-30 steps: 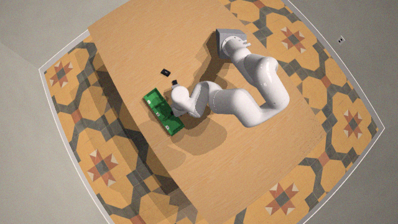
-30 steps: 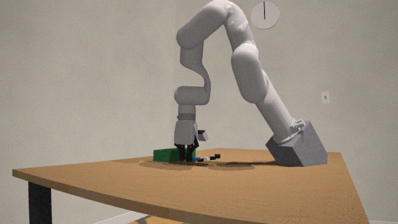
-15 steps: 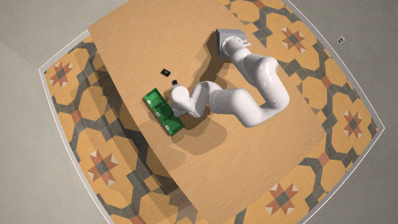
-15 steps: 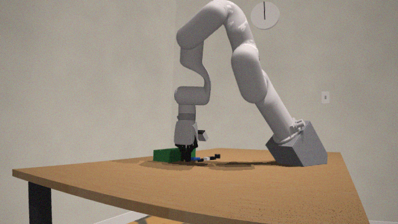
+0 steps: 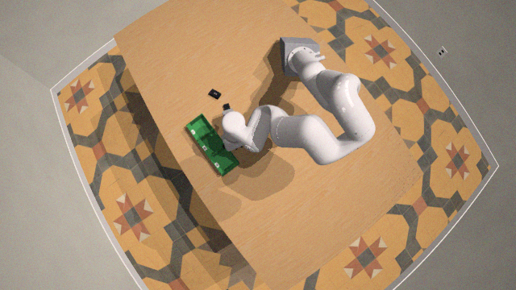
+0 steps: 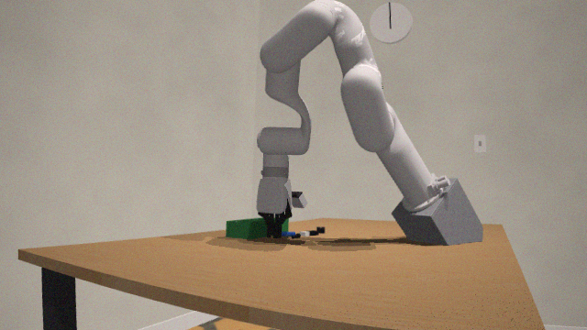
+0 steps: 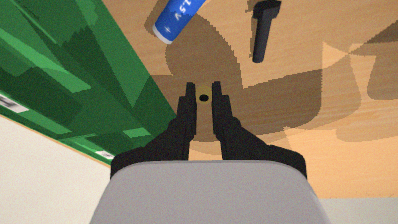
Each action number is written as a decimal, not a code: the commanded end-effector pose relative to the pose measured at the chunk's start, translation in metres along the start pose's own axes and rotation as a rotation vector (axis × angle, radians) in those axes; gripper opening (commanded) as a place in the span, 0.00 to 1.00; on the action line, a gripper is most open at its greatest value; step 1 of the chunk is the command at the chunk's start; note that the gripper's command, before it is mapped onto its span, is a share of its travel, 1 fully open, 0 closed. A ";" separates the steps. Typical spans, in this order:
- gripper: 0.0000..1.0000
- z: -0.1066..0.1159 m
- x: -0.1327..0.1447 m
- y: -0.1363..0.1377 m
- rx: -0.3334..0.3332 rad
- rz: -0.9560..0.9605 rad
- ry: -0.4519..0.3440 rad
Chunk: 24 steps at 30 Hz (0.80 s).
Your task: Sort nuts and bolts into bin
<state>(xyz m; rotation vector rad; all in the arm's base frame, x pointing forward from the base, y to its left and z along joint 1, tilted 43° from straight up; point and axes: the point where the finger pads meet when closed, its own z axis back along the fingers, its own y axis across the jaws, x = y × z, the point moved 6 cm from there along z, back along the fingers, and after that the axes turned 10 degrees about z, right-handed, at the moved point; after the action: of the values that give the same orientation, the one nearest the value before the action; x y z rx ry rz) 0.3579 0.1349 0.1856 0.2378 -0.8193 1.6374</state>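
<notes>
My gripper (image 7: pixel 203 93) (image 6: pixel 274 231) is down at the table top, right beside the green bins. It is shut on a small brass nut (image 7: pixel 203 97) with a dark hole, which sits between the fingertips. In the overhead view the arm's wrist hides the fingers. A black bolt (image 7: pixel 263 30) lies on the table beyond the gripper. The green bin row (image 7: pixel 60 75) (image 5: pixel 201 129) (image 6: pixel 245 227) has white label tags on its compartments. I cannot read which one is marked P.
A blue battery (image 7: pixel 176 17) (image 6: pixel 289 234) lies on the table just past the bins. Two small black things (image 5: pixel 214 93) (image 5: pixel 226 106) lie farther off. The arm's grey base (image 5: pixel 296 50) stands at the table's far side.
</notes>
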 end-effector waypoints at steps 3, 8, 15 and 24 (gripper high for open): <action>0.00 0.001 0.000 -0.001 -0.002 0.001 0.000; 0.00 0.004 0.000 -0.001 -0.002 0.001 0.000; 0.00 0.024 0.000 -0.001 -0.002 0.001 0.000; 0.00 0.051 0.000 -0.001 -0.002 0.001 0.000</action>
<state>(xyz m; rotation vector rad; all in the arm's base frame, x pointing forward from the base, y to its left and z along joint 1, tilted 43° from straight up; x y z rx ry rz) 0.3477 0.1116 0.2121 0.2360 -0.8197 1.6369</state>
